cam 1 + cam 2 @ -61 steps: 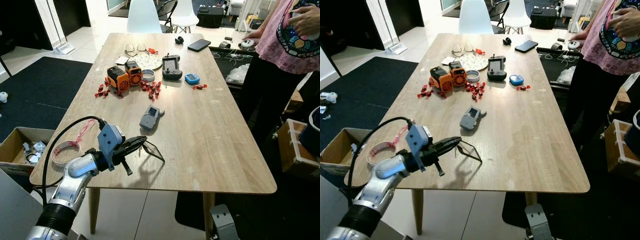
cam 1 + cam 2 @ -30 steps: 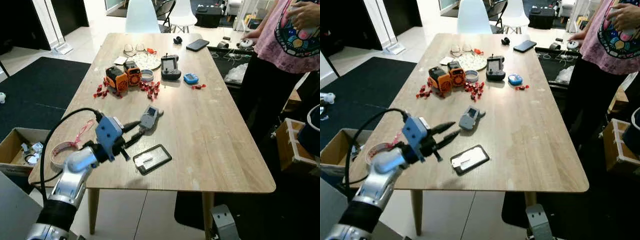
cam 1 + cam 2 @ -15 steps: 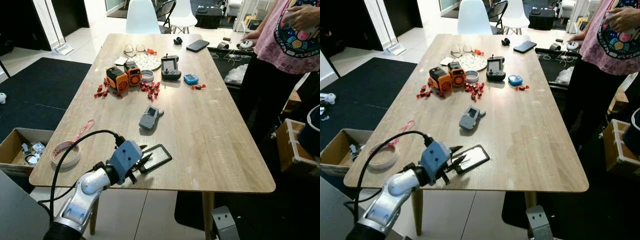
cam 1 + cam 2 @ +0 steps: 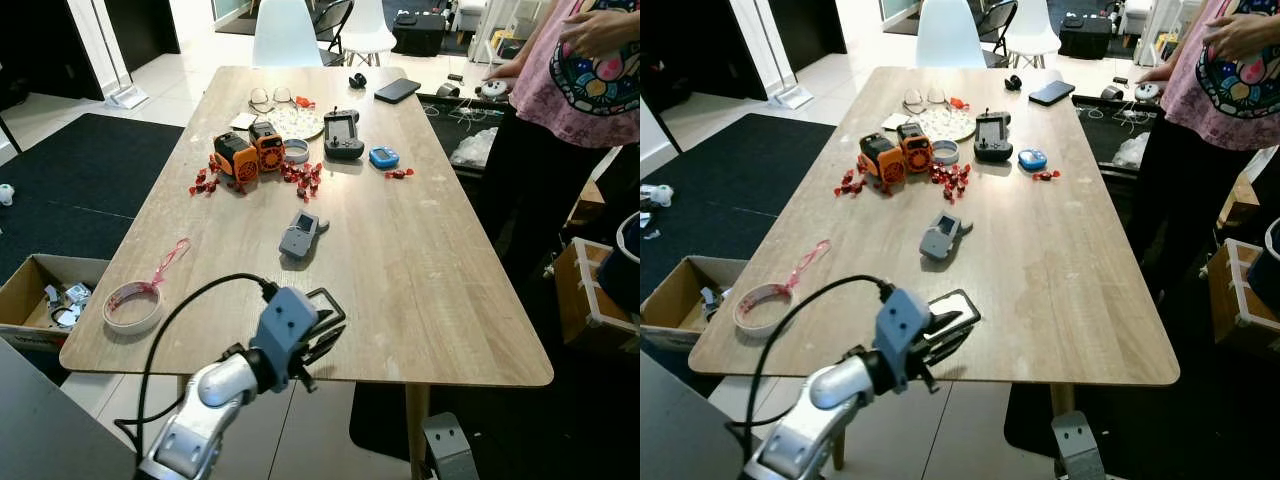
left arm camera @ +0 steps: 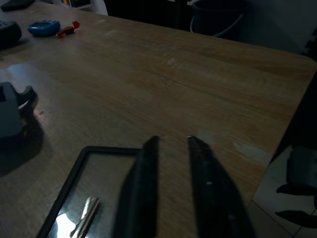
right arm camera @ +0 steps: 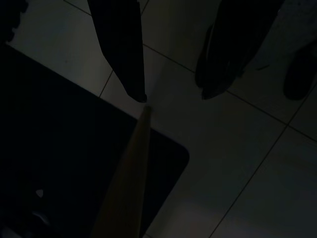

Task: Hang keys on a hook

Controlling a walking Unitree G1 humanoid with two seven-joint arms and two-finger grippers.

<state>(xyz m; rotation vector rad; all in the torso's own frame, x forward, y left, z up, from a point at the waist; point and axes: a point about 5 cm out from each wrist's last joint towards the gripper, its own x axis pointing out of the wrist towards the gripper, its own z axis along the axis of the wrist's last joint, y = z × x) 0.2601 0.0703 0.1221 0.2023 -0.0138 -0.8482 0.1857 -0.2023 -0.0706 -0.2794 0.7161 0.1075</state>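
Left gripper (image 5: 171, 141): two long, matte black fingers, parted by a narrow gap and holding nothing. It sits low over the table's near edge, above the far corner of the sleeve; whether a finger touches the frame cannot be told.
Sleeve (image 5: 99, 163): flat rectangle with a thick black frame and rounded corners, a glossy clear window, lying on the table near its front edge.
Key (image 5: 85, 215): slim, pale, metallic piece lying flat inside the sleeve window.
Table (image 4: 440, 260): long light wood top with visible grain, rounded corners, pale scuffs near the front.
Grey device (image 4: 299, 235): small boxy grey plastic handset, lying in the middle of the table beyond the sleeve.
Tape (image 4: 131, 305): flat ring of pale tape with a pink tail, near the table's left front corner.
Orange gadgets (image 4: 249, 153): two chunky orange and black blocks, with red wrapped pieces scattered around them.
Person (image 4: 585, 90): standing at the table's far right side in a pink patterned shirt.
Right gripper (image 6: 171, 96): two dark fingers set well apart, empty, hanging above a tiled floor in deep shade.
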